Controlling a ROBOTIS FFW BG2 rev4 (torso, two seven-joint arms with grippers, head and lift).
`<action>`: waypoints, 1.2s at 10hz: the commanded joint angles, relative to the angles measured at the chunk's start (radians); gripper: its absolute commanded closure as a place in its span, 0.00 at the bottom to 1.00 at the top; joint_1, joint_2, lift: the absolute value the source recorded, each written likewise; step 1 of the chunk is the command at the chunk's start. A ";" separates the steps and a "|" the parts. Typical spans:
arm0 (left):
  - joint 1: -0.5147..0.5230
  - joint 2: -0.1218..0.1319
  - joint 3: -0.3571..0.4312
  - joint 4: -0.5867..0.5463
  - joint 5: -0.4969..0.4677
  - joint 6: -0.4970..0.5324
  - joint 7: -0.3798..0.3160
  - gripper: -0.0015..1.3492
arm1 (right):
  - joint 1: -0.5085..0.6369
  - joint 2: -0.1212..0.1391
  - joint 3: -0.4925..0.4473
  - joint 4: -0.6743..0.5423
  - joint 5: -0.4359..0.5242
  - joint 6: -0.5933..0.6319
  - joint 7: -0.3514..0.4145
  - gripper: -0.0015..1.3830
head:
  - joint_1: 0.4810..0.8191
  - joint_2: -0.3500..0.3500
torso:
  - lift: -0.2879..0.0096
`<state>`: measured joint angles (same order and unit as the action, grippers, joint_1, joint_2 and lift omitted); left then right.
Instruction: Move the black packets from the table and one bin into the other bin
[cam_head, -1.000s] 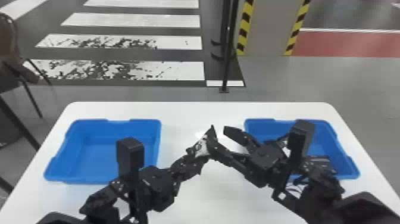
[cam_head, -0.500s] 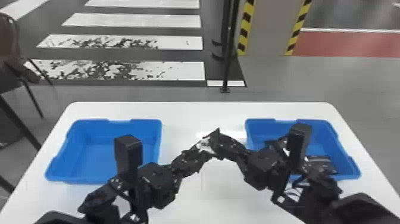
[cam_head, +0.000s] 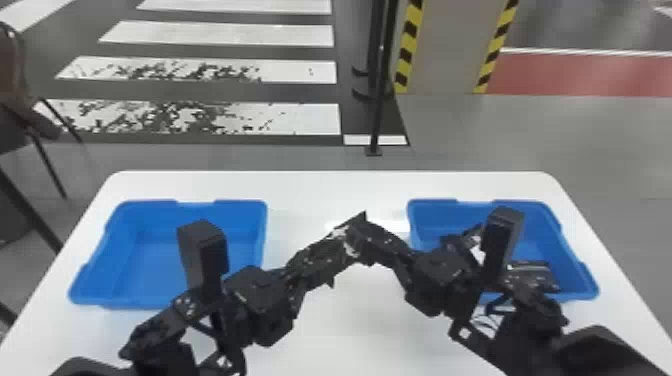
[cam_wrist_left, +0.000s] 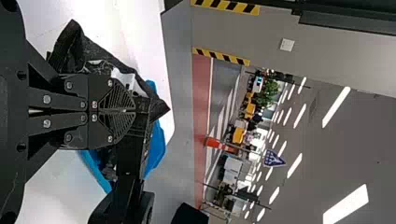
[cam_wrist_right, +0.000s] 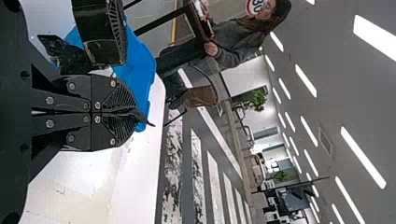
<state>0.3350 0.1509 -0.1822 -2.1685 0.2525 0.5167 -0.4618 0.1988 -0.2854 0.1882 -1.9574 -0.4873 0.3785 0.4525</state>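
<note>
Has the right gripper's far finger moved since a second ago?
Yes. In the head view, the far finger of the right gripper has swung left and nearer the robot, away from the right-hand bin.

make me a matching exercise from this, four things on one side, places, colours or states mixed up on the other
1. raised black packet
2. table
3. right-hand bin
4. floor strip at far right

A. red
B. has a dark packet lying in it
C. white
D. pinched by both the left tool and right tool

Pairs: 1-D, 2-C, 3-B, 4-A
</note>
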 joint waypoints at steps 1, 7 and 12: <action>0.006 -0.002 0.013 0.000 0.011 -0.011 0.000 0.66 | -0.007 0.000 -0.017 -0.015 -0.017 -0.025 0.000 0.88 | 0.63 0.45 | 0.60; 0.055 -0.019 0.069 0.022 -0.013 -0.139 0.008 0.17 | 0.015 0.020 -0.330 -0.032 0.178 -0.042 0.000 0.88 | 0.63 0.35 | 0.60; 0.085 -0.028 0.102 0.022 -0.011 -0.212 0.020 0.17 | 0.074 0.038 -0.551 -0.012 0.362 0.021 -0.003 0.85 | 0.63 0.05 | 0.60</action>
<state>0.4213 0.1227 -0.0802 -2.1462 0.2398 0.3056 -0.4417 0.2721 -0.2484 -0.3574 -1.9764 -0.1330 0.3988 0.4495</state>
